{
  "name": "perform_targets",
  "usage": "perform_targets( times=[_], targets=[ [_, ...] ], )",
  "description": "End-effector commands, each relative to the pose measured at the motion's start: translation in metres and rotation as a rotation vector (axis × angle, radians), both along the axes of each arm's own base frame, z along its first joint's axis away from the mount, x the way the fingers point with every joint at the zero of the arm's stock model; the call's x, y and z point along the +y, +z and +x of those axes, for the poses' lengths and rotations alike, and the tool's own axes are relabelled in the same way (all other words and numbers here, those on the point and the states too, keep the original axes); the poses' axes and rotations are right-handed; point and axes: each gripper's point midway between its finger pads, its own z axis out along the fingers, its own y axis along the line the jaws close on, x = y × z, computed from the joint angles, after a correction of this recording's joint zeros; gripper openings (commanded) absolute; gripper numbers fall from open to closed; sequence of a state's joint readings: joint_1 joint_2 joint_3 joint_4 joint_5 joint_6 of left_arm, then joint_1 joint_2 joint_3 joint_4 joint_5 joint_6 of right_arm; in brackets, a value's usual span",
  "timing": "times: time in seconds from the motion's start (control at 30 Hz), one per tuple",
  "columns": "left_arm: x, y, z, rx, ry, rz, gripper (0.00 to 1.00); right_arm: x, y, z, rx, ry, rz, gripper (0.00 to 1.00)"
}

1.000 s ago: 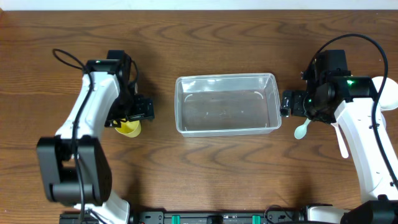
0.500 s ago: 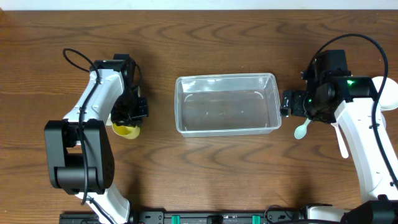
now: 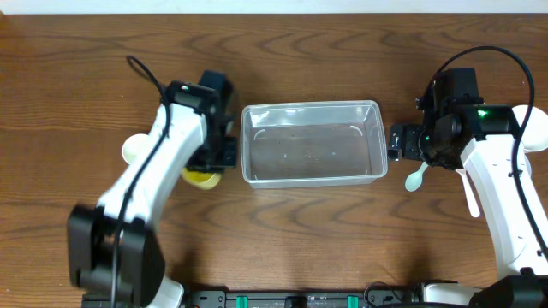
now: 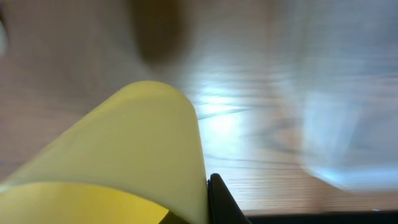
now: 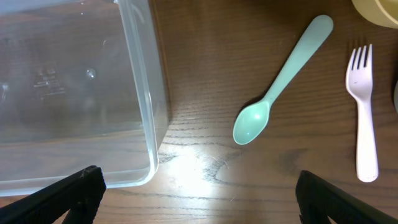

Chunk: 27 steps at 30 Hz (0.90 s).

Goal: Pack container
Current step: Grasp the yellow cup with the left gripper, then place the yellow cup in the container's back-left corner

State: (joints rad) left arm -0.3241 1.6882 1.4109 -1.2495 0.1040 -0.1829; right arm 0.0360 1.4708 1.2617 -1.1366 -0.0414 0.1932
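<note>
The clear plastic container (image 3: 311, 143) lies in the middle of the table with nothing in it. My left gripper (image 3: 217, 156) is just off its left wall, shut on the rim of a yellow bowl (image 3: 201, 178). In the left wrist view the yellow bowl (image 4: 124, 155) fills the lower left, one dark fingertip (image 4: 221, 202) presses its wall, and the container (image 4: 339, 112) is a blur at the right. My right gripper (image 3: 399, 142) stands open beside the container's right end. Its wrist view shows the container's corner (image 5: 146, 124) and bare wood between the jaws (image 5: 199, 193).
A mint spoon (image 3: 415, 178) (image 5: 280, 81) and a white fork (image 3: 471, 193) (image 5: 365, 118) lie right of the container. A pale bowl (image 3: 536, 128) sits at the far right. A cream bowl (image 3: 134, 150) sits left of my left arm.
My left gripper closed on the yellow bowl and swung right with it, up to the container's left wall. That uncovered the cream bowl. The right arm stayed still.
</note>
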Motion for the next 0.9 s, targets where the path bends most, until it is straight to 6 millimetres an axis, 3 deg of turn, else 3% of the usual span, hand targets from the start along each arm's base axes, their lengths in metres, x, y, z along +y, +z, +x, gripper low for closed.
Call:
perform_targets(
  times=[0.0, 0.13, 0.23, 0.4, 0.5, 0.7, 0.87],
  targets=[
    [-0.024, 0.063, 0.018, -0.238, -0.033, 0.007, 0.06, -0.007, -0.001, 0.001, -0.002, 0.0, -0.022, 0.99],
    [-0.057, 0.09, 0.028, -0.353, -0.111, -0.015, 0.06, -0.007, -0.001, 0.001, -0.002, -0.001, -0.022, 0.99],
    [-0.08, 0.085, 0.038, -0.379, -0.148, -0.037, 0.06, -0.007, -0.001, 0.001, -0.002, -0.001, -0.021, 0.99],
    [-0.109, 0.04, 0.049, -0.278, -0.22, -0.08, 0.06, -0.007, -0.001, 0.001, -0.001, -0.001, -0.021, 0.99],
    [-0.116, 0.011, 0.057, -0.228, -0.238, -0.066, 0.06, -0.007, -0.001, 0.0, 0.002, -0.001, -0.021, 0.99],
    [-0.115, -0.039, 0.072, -0.161, -0.27, -0.018, 0.06, -0.007, -0.001, -0.001, 0.007, -0.001, -0.021, 0.99],
    [-0.103, -0.065, 0.085, -0.129, -0.245, 0.001, 0.07, -0.007, -0.002, -0.004, 0.018, -0.001, -0.021, 0.99]
  ],
)
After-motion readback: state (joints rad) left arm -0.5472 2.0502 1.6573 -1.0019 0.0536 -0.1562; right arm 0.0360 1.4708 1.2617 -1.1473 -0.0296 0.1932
